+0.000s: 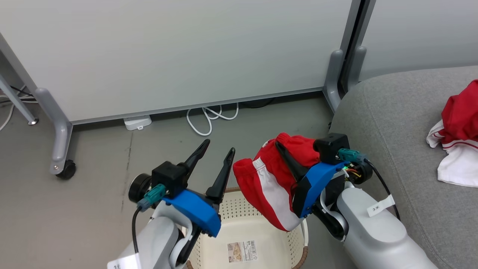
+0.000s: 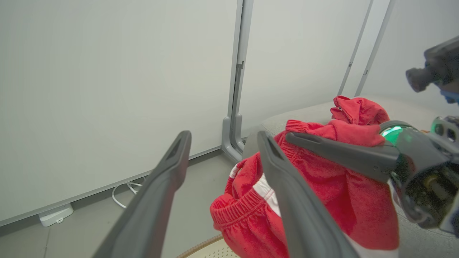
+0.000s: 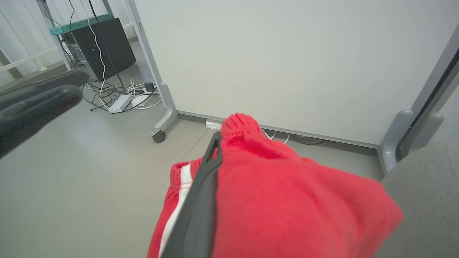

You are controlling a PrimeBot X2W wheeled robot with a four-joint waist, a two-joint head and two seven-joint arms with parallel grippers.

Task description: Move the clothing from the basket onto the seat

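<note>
My right pincer (image 1: 287, 153) is pressed together on a red garment (image 1: 269, 186) with a white side panel. The cloth hangs from it in the air, above the right part of the basket (image 1: 239, 211) and just beside the rounded edge of the grey seat (image 1: 403, 149). My left pincer (image 1: 218, 147) has its two fingers wide apart and holds nothing; it is over the left part of the basket, close beside the garment. I judge that the step in hand is the carrying: the piece is lifted out but not yet put down. Another red and white garment (image 1: 457, 130) lies already on the seat, further right. The basket floor that I can see is bare except for a label sticker (image 1: 242, 251), so this may be the last piece, though my arms hide part of it. The next move calls for swinging the right arm over the cushion, high enough that the hanging end does not catch on the seat edge, and then parting the fingers. The head view gives basket and seat together. The left wrist view adds one right finger lying across the gathered waistband. In the right wrist view the cloth covers one of my own fingers, and far behind on the floor are cables (image 3: 107, 96) and a dark box (image 3: 96, 50).
</note>
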